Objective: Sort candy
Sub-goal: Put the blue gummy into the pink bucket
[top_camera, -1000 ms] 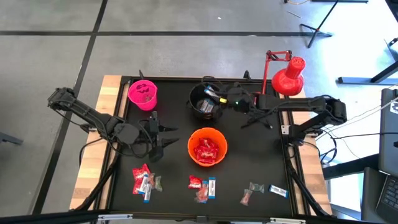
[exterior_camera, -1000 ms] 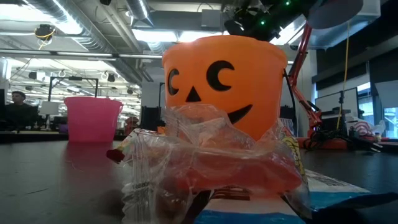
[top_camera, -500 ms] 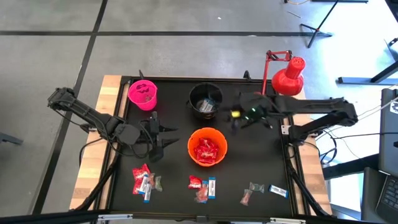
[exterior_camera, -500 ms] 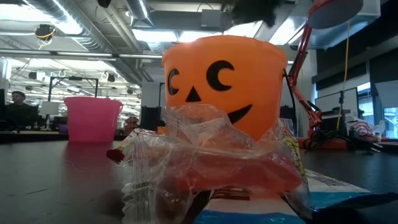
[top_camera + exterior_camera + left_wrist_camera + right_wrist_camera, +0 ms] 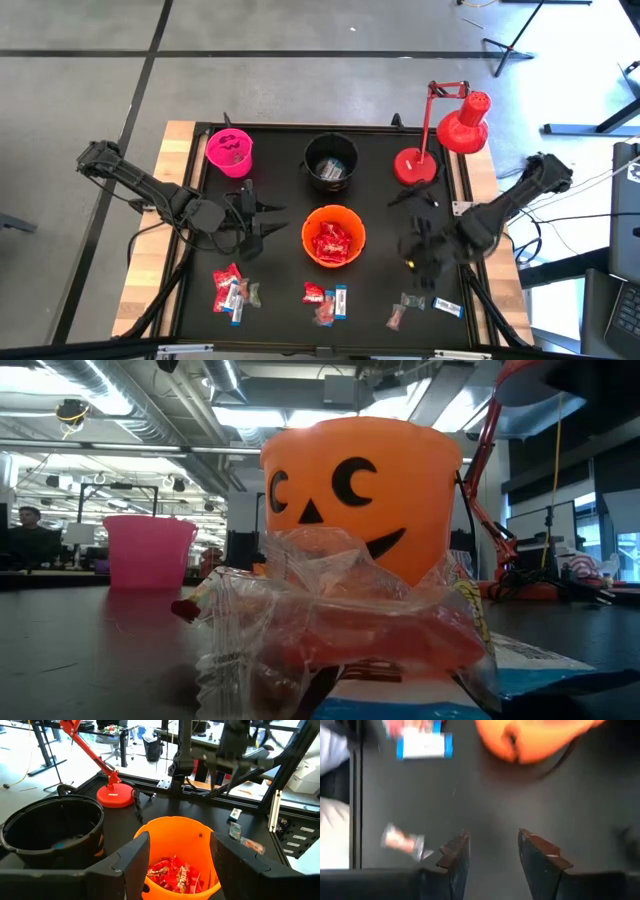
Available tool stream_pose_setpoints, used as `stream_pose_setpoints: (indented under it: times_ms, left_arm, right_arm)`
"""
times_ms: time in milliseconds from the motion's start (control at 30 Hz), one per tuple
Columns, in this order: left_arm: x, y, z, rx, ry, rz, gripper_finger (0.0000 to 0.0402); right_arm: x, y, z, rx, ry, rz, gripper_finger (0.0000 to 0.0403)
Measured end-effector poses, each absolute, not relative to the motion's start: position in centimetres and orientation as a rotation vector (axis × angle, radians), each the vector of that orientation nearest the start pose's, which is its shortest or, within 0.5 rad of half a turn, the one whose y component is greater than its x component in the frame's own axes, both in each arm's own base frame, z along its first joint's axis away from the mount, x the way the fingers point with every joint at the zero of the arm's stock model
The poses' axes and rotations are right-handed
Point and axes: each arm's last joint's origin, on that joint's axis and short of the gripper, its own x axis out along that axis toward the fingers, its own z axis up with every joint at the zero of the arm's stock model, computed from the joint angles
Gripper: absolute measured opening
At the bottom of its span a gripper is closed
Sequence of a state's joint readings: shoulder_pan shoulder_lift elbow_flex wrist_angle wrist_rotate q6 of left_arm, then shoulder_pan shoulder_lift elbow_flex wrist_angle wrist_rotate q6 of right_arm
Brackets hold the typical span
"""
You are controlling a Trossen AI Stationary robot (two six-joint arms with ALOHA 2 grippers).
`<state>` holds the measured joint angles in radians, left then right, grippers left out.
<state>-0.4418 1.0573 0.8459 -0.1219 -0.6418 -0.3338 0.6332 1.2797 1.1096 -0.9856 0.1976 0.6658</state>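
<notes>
I take the orange bucket (image 5: 333,236) at the middle of the black tabletop (image 5: 285,180) as my landmark. Far left of it and toward the back, the pink bucket (image 5: 230,152) stands alone. My left gripper (image 5: 262,222) hangs just left of the orange bucket, its fingers (image 5: 131,861) spread wide with nothing between them, pointing at the bucket. Toward the front edge, left of the bucket, lies a small heap of candy (image 5: 233,290): red packets, a blue-and-white bar and a brownish piece. The bucket itself holds red packets (image 5: 330,244). Straight behind it sits the black bucket (image 5: 331,163) with a few pieces inside, and straight in front of it lies a second heap (image 5: 326,299) of red packets with a blue-and-white bar. To the right and behind, the red lamp (image 5: 463,124) stands with its base (image 5: 414,166) on the tabletop. My right gripper (image 5: 419,251) hovers right of the bucket, a little nearer the front, above bare tabletop; its fingers (image 5: 454,857) stand apart, holding nothing. Just in front of it lies a third heap (image 5: 424,305): clear-wrapped pieces, a red one and a blue-and-white bar.
</notes>
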Motion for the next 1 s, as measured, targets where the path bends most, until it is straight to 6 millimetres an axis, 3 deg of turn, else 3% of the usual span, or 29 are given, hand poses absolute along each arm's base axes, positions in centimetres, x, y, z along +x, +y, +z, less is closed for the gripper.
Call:
stream_pose_setpoints:
  times_ms: [267, 433, 833, 1000]
  left_arm:
    - [21.4, -8.2, 31.1, -0.157, 0.249, 0.243, 0.0196]
    - [21.4, -8.2, 31.1, -0.158, 0.248, 0.243, 0.0196]
    - [21.4, -8.2, 31.1, -0.159, 0.247, 0.243, 0.0196]
    - [21.4, -8.2, 31.1, -0.162, 0.246, 0.243, 0.0196]
  right_arm:
    - [15.5, 16.9, 22.7, 0.275, 1.180, 0.011, 0.0161]
    - [14.7, 18.9, 20.3, 0.316, 1.169, 0.063, 0.0161]
    - [15.3, 21.7, 14.6, 0.218, 1.331, 0.031, 0.0161]
    - [15.4, 21.9, 13.6, 0.188, 1.373, 0.002, 0.0158]
